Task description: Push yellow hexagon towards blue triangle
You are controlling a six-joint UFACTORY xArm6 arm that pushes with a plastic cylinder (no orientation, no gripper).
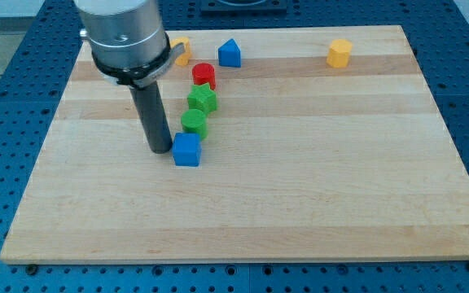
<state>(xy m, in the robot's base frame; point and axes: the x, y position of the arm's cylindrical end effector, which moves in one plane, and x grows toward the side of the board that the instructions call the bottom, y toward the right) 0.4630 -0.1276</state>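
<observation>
The yellow hexagon [339, 53] sits near the view's top right of the wooden board [300, 203]. The blue triangle-like block [230, 53] sits near the top centre, well to the left of the hexagon. My tip [161, 150] rests on the board at the view's left of centre, touching or almost touching the left side of a blue cube [186, 150]. The tip is far from the yellow hexagon.
A red block [203, 75], a green star [203, 99] and a green block [194, 123] form a line running down to the blue cube. Another yellow block [181, 49] is partly hidden behind the arm's body at the top.
</observation>
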